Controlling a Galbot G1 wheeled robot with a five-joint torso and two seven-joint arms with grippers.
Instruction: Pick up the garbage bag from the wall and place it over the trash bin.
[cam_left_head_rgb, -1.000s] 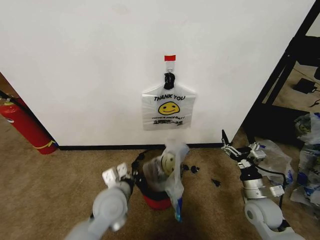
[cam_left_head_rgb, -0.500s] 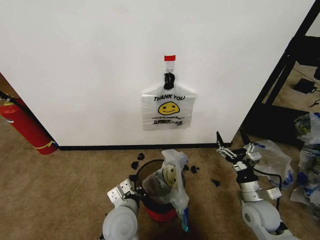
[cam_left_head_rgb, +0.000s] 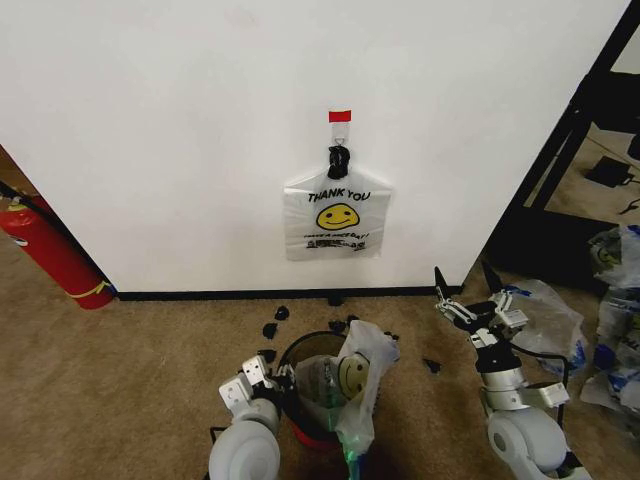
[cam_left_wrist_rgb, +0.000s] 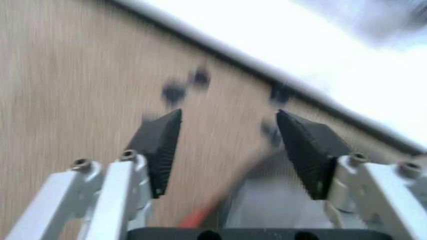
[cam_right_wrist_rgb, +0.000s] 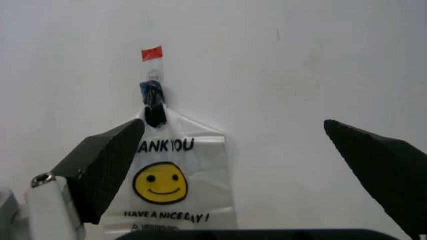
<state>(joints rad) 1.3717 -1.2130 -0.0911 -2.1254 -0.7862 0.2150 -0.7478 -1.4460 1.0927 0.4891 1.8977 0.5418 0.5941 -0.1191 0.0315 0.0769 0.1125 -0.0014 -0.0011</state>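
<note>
The see-through garbage bag (cam_left_head_rgb: 358, 378) with its yellow smiley lies draped over the right rim of the small black trash bin (cam_left_head_rgb: 305, 362), which has a red base. My left gripper (cam_left_head_rgb: 255, 375) (cam_left_wrist_rgb: 228, 117) sits low against the bin's left side, open and holding nothing. My right gripper (cam_left_head_rgb: 462, 280) (cam_right_wrist_rgb: 233, 125) is open and hovers to the right of the bin, apart from it and facing the white wall (cam_left_head_rgb: 150, 150).
A white THANK YOU bundle (cam_left_head_rgb: 337, 215) (cam_right_wrist_rgb: 175, 180) hangs from a hook under red tape (cam_left_head_rgb: 340, 116). A red fire extinguisher (cam_left_head_rgb: 50, 250) leans at the left, a black shelf frame (cam_left_head_rgb: 575, 130) and clear bags (cam_left_head_rgb: 615, 300) stand at the right. Black scraps (cam_left_head_rgb: 272, 328) dot the carpet.
My left arm has risen slightly beside the bin. The bag has slumped lower and spread over the bin's right side. My right gripper's fingers are still spread wide.
</note>
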